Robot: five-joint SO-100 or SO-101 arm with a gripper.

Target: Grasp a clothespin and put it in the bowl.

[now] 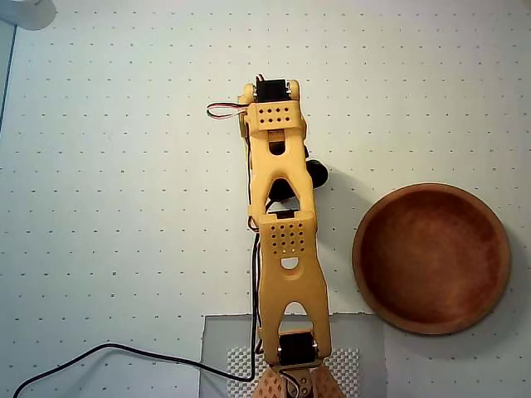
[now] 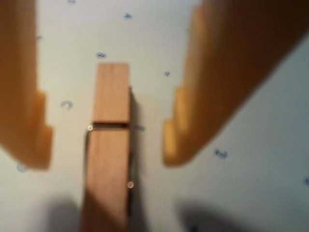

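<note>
An orange arm [image 1: 282, 224] is stretching up the middle of the overhead view, reaching across a white bench [image 1: 116, 191] printed with a grid of small dots. In the wrist view the gripper [image 2: 106, 154] is standing part open, its two orange fingers [image 2: 29, 130] hanging on either side of the clothespin [image 2: 110, 145] with bench showing between each finger and the wood. The clothespin is lying flat on the bench, running lengthwise between the fingers, its wire spring crossing the slat near the middle. In the overhead view the arm is covering the clothespin. The bowl [image 1: 431, 259], reddish-brown wood with a thick rim, is sitting on the bench at the right of the overhead view, beside the arm's lower segment and apart from it. A black cable [image 1: 124, 355] is trailing off toward the lower left corner.
</note>
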